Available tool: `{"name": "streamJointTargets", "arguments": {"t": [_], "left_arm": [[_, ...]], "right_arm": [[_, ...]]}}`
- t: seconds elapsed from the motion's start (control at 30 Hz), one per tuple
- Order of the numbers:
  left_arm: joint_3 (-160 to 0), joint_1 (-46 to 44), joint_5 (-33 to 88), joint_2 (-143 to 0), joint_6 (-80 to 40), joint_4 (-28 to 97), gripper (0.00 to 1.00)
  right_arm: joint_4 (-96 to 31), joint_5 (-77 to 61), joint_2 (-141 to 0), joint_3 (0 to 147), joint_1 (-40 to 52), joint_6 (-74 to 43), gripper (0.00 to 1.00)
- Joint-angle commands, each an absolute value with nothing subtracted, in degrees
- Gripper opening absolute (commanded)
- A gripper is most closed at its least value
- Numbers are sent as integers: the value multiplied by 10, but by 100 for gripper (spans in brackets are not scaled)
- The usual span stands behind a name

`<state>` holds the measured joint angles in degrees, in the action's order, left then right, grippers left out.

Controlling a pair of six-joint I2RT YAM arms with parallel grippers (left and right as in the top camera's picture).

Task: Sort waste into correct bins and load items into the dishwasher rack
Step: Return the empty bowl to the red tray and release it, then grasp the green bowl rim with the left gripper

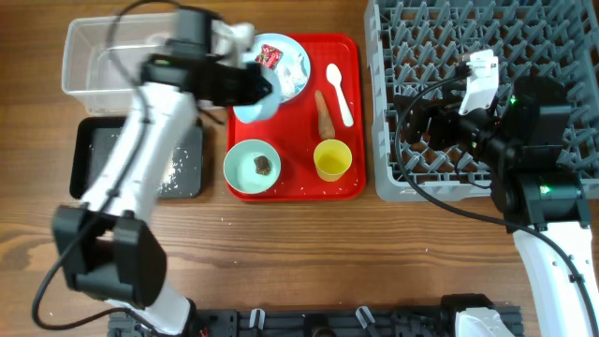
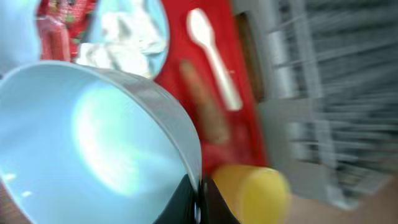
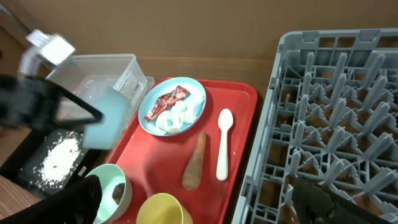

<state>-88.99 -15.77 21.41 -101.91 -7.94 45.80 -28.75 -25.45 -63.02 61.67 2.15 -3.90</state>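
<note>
At left sit a clear plastic tub (image 1: pixel 94 56) and a flat black tray (image 1: pixel 89 159) dusted with white crumbs (image 1: pixel 176 173). The left pincer (image 2: pixel 199 194) is clamped tight on the thin rim of a smooth pale bowl (image 2: pixel 93 143) above the glossy red tray (image 1: pixel 295 183). At right, the right pincer (image 3: pixel 198 186) gapes wide, empty, over the pegged grey rack (image 1: pixel 402 178).

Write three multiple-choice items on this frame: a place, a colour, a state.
1. Where do most crumbs lie? A plate B black tray C rack
2. What colour is the cup? A yellow B blue C red
3. The left gripper is: A open B shut, empty C shut on a bowl
Answers: B, white specks cover the black tray's floor; A, the cup shows yellow in every view; C, it pinches the bowl's rim.
</note>
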Motion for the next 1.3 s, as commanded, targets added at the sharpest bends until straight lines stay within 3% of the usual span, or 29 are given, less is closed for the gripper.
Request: {"name": "streamJointTargets", "arguments": {"t": [0.0,0.47,0.6,0.67,0.77,1.0,1.27], "left_arm": [[-893,-240,-53,-1046,-94,453,4],[-893,-324,-71,-1137,-93,439,4],[-893,-331,-71,-1137,-93,439,38],[-893,-331,-71,-1135,-97,440,49],[-896,-323,-71,-1124,-141,457,56],[-898,-283,-34,-1089,-321,571,49],[-838,-303,-29,-1091,-317,557,41]], "right_arm": [[-288,-249,-634,630,21,-47,100],[-303,-248,-634,630,21,-47,100],[-303,-248,-634,630,21,-47,100],[-303,-248,-634,630,21,-46,100],[-303,-249,-634,630,21,-47,100],[-307,-249,-634,630,21,-47,100],[-307,-249,-634,630,21,-47,100]]}}
